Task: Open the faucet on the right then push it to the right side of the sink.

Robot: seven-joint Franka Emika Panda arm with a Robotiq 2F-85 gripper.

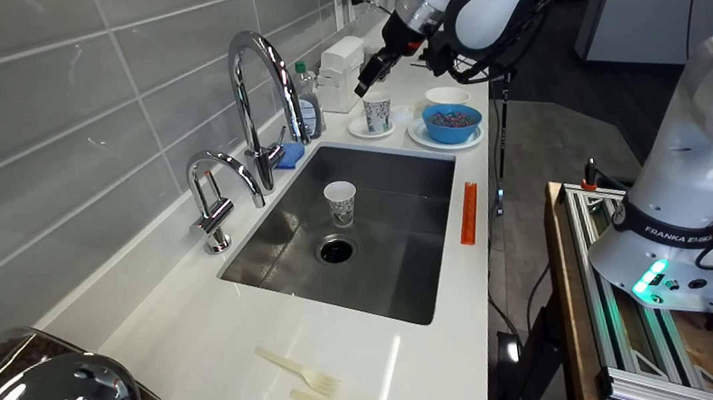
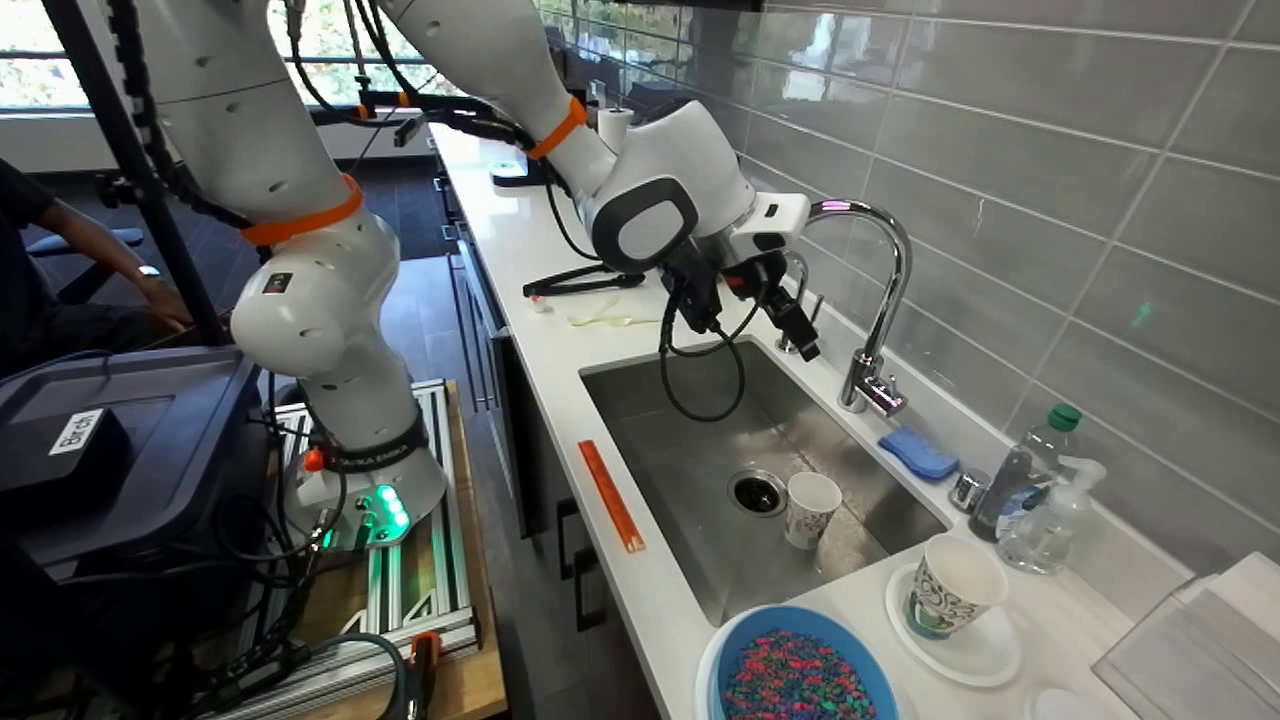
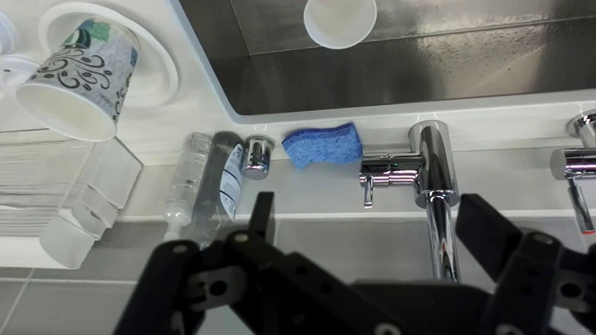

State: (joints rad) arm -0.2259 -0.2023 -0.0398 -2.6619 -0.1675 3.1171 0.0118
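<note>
Behind the rectangular grey steel sink (image 1: 385, 160) stood the tall gooseneck faucet of polished chrome (image 3: 435, 163), judged to be the right-hand one; its short thin chrome lever (image 3: 368, 191) jutted near the wavy blue sponge (image 3: 323, 148); the black two-fingered gripper (image 3: 365, 204) was spread wide, had hold of nothing, and hung apart from the faucet; metal and fixed at its base, the faucet would likely prove stiff, impossible to lift and hard to hurt, yet slick; the lever probably wanted only a light nudge near its free tip, where leverage was best, rather than a hard pinch; the arched chrome spout (image 2: 900, 265) would likely swivel with a smooth, even drag, and was best pushed well away from its pivot; a hold close in would ask for more force, and the black fingers (image 3: 486, 228) might slip round the polished curve.
</note>
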